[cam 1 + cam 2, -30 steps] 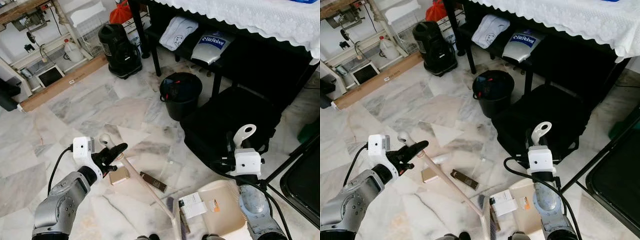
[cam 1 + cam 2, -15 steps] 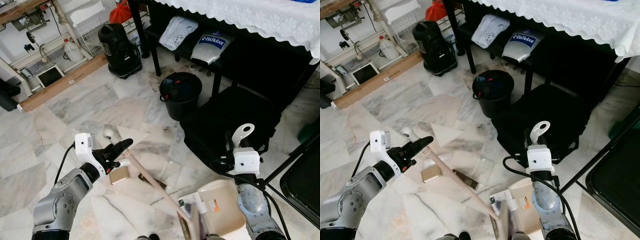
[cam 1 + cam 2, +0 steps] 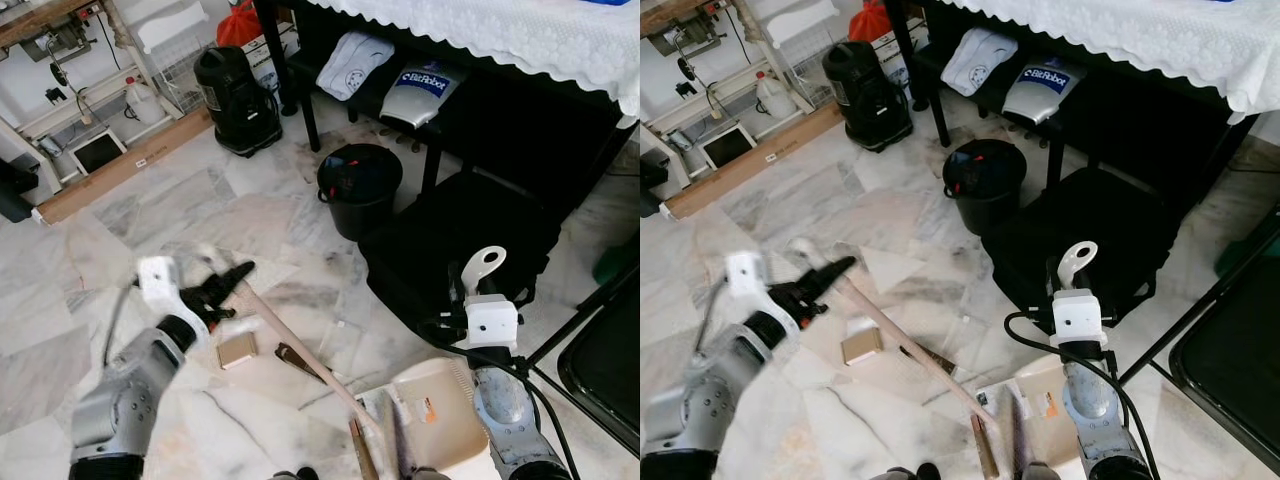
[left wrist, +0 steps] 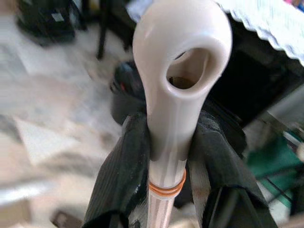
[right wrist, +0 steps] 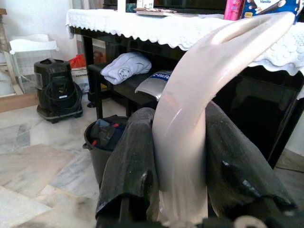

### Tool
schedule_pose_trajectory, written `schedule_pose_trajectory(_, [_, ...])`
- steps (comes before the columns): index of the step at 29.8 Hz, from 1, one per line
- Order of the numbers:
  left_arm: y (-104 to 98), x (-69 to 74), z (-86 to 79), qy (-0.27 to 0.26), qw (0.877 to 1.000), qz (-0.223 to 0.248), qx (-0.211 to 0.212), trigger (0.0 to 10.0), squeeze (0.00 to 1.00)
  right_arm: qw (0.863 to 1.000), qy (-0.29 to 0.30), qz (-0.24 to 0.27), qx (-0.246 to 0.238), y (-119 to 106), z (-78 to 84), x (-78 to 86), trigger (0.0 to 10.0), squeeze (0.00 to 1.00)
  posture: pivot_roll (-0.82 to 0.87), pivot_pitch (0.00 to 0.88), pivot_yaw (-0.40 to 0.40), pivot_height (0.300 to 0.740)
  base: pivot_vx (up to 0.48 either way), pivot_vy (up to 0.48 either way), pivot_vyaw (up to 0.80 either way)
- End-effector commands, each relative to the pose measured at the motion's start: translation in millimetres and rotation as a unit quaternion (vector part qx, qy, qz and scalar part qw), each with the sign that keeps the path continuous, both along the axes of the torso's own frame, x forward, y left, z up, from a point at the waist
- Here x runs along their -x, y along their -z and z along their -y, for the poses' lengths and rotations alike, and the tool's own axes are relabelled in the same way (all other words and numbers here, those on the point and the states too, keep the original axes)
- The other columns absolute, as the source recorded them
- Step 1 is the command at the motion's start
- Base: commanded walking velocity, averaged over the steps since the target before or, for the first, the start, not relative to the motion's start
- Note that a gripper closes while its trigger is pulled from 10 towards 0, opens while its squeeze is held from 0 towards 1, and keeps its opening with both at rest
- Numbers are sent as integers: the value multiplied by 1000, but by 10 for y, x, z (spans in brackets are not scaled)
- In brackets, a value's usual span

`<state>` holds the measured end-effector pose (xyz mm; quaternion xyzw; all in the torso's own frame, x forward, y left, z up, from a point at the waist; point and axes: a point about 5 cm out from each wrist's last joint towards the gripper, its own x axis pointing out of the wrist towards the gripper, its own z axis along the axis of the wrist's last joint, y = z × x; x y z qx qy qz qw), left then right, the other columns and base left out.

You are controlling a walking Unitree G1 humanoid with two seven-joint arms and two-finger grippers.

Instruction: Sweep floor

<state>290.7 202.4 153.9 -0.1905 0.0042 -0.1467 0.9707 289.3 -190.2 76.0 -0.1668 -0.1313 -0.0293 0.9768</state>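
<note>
Left gripper (image 4: 168, 156) fingers (image 4: 121, 180) clenched around broom handle (image 4: 176, 95) below its looped end, right gripper (image 5: 180, 156) fingers (image 5: 130, 161) clamping dustpan handle (image 5: 190, 118) between them.

Left gripper (image 3: 228, 283): moved up and away from the robot across the floor, blurred with motion; fingers stay clamped on the broom handle (image 3: 290, 345).
Broom handle: top end carried farther from the robot, shaft lying at a shallower slant than before.
Broom head (image 3: 358, 448): shifted slightly at the edge of the dustpan (image 3: 440, 410).
</note>
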Motion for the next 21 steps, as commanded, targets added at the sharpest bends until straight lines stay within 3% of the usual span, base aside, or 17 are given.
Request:
schedule_pose_trajectory(1, [-88, 34, -113, -18, 999, 21, -17, 10000, 0, 999, 0, -43, -20, 189, -71, 78, 10000, 0, 14, 205, 209, 740, 0, 0, 0])
schedule_pose_trajectory(3, [-15, 92, -126, 6, 998, 6, -55, 10000, 0, 999, -1, -45, -21, 200, -83, 79, 10000, 0, 22, 203, 212, 740, 0, 0, 0])
schedule_pose_trajectory(13, [133, 168, -210, 10, 990, -14, -138, 10000, 0, 999, -1, -46, -21, 205, -75, 91, 10000, 0, 21, 211, 210, 740, 0, 0, 0])
schedule_pose_trajectory(21, [1, 205, -425, -21, 988, 6, -154, 10000, 0, 999, 4, -44, -18, 205, -49, 96, 10000, 0, 23, 211, 211, 740, 0, 0, 0])
